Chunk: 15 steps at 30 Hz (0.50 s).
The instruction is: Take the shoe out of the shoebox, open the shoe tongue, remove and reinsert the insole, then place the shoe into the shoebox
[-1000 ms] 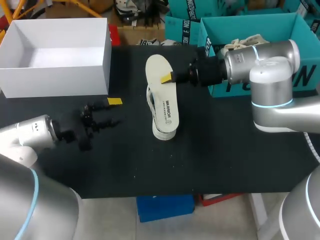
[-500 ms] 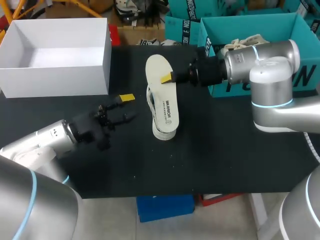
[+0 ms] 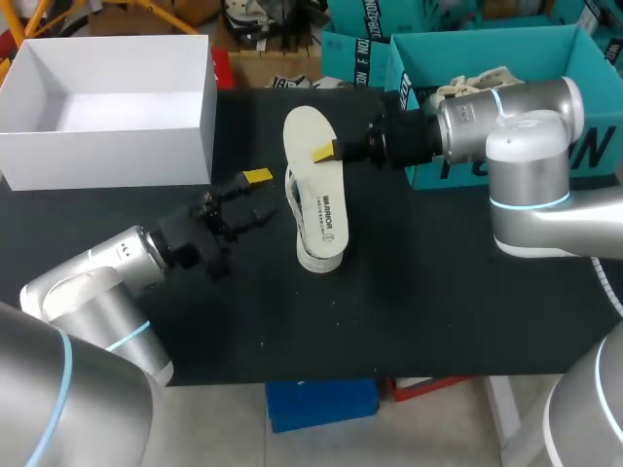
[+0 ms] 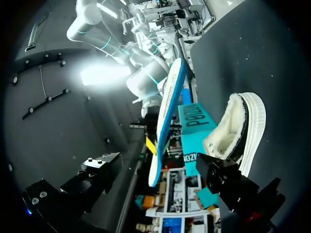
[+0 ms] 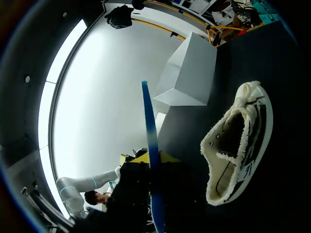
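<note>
A white shoe (image 3: 316, 259) with fleece lining stands on its sole at the middle of the black table; it also shows in both wrist views (image 4: 240, 126) (image 5: 238, 141). My right gripper (image 3: 326, 151) is shut on the white insole (image 3: 316, 185), which has a blue underside, and holds it just above the shoe. In the right wrist view the insole (image 5: 148, 121) stands edge-on between the fingers of the right gripper (image 5: 151, 170). My left gripper (image 3: 255, 197) is open just left of the shoe, empty. In its own view the left gripper (image 4: 159, 167) faces the insole (image 4: 170, 107) and the shoe's opening. The white shoebox (image 3: 107, 161) sits at the back left.
A teal box (image 3: 506, 53) with another pale shoe (image 3: 475, 83) in it stands at the back right, behind my right arm. The table's front edge runs close below my left arm.
My left arm has moved right and forward, bringing its open gripper close to the shoe. The right arm, insole and shoe have not moved.
</note>
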{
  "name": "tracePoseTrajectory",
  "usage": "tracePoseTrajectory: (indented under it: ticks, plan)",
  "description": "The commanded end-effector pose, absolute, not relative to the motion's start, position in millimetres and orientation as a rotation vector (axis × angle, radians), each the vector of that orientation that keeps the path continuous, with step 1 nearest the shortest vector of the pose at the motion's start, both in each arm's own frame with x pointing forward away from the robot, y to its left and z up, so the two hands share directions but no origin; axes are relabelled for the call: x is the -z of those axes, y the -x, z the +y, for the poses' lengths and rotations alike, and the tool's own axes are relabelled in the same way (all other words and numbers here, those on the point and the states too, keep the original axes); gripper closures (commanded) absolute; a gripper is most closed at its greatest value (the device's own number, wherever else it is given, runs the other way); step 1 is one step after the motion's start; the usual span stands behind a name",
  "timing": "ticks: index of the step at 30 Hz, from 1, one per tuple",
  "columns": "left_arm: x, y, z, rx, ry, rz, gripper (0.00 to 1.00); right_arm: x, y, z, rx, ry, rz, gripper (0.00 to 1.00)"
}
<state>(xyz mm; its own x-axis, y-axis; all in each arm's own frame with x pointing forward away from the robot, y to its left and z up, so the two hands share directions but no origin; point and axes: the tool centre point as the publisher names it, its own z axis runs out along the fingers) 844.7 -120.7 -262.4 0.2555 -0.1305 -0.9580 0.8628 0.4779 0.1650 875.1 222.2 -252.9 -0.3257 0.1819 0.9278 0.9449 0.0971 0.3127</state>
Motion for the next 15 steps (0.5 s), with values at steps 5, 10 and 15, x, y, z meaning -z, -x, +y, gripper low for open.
tracePoseTrajectory:
  ticks: [5,10,15]
  plan:
    - [258,-861,-145,0.798,-0.85,1.095,0.0,254,-876,224,1.295,1.131,-1.63,1.0]
    - [258,-865,-153,0.81,-0.851,1.092,0.0,254,-876,224,1.295,1.131,-1.63,1.0]
    - [257,-868,-159,0.814,-0.852,1.09,0.0,254,-876,224,1.295,1.131,-1.63,1.0]
